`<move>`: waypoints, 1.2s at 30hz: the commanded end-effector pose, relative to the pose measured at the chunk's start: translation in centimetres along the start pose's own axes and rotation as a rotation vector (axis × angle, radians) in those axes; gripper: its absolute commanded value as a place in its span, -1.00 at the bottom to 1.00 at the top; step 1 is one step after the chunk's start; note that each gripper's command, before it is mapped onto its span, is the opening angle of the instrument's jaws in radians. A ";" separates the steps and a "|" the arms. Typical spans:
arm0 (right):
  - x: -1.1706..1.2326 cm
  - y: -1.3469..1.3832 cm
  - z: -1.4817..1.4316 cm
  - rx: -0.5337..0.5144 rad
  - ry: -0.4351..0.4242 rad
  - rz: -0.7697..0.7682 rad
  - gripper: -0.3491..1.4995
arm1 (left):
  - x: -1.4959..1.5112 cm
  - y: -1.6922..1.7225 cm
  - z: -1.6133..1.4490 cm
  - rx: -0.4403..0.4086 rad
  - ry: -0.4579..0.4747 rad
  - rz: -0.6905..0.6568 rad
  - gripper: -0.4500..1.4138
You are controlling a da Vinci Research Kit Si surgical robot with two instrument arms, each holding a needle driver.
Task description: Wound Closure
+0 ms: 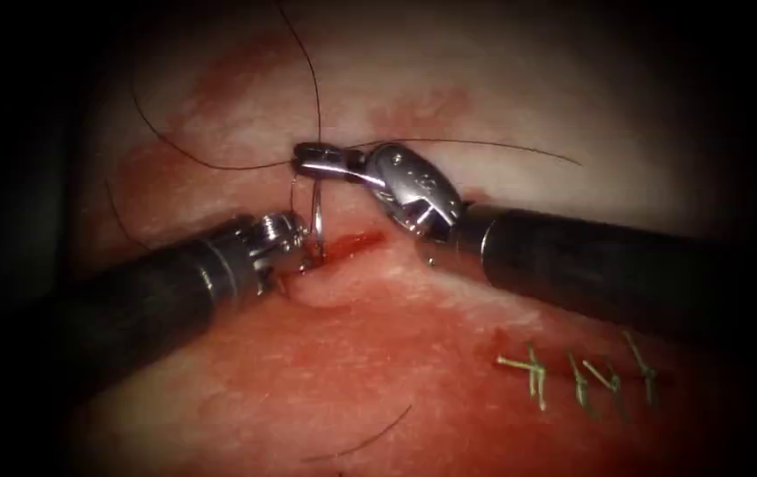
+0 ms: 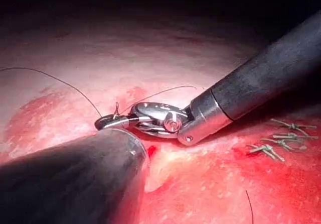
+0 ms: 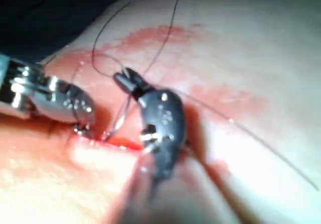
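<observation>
Stitches [image 1: 577,375] of green thread lie lower right on the tissue [image 1: 396,371], well apart from your tools, and dark thread [image 1: 312,79] loops above the cut [image 1: 352,245]. Your needle [image 1: 315,221] stands nearly upright, its lower end in the tissue at the cut's left end. Your right tool [image 1: 307,162] reaches leftward, jaws closed on the needle's top. Your left tool [image 1: 303,247] lies low beside the needle; I cannot tell its jaws' state.

Crowded at the cut [image 1: 352,245]: right gripper [image 1: 325,162] shut on the needle [image 1: 315,216] just above, left gripper [image 1: 300,243] against its left end. Thread [image 1: 219,165] strung across tissue [image 1: 378,389] above. Open tissue below, save the green stitches [image 1: 577,371] lower right.
</observation>
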 end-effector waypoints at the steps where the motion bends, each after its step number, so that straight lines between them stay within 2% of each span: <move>1: -0.05 -0.05 0.02 0.009 -0.001 -0.012 -1.00 | 0.05 -0.05 0.01 0.002 0.001 0.000 -0.96; 9: -0.01 -0.16 -0.03 0.017 -0.003 -0.039 -1.00 | 0.01 -0.01 -0.02 0.001 0.005 0.003 -0.96; 15: 0.01 -0.22 -0.02 0.021 -0.008 -0.038 -1.00 | -0.03 0.02 -0.12 0.034 0.006 0.006 -0.96; 17: 0.02 -0.21 -0.02 0.020 -0.008 -0.037 -1.00 | -0.06 0.08 -0.29 0.076 0.001 0.006 -0.86; 18: 0.02 -0.20 -0.01 0.020 -0.011 -0.037 -1.00 | -0.06 0.10 -0.36 0.089 0.003 0.005 -0.71; 21: 0.01 -0.17 -0.01 0.020 -0.014 -0.038 -1.00 | 0.00 0.14 -0.69 0.159 0.059 -0.027 -0.51; 27: 0.00 -0.12 -0.01 0.016 -0.016 -0.038 -1.00 | 0.06 0.19 -1.04 0.275 0.156 -0.031 -0.57; 31: 0.01 -0.12 0.00 0.018 -0.015 -0.036 -1.00 | 0.04 0.24 -1.05 0.292 0.168 -0.033 -0.57; 36: 0.04 -0.10 0.04 0.017 -0.015 -0.033 -1.00 | 0.01 0.36 -0.90 0.325 0.194 -0.042 -0.64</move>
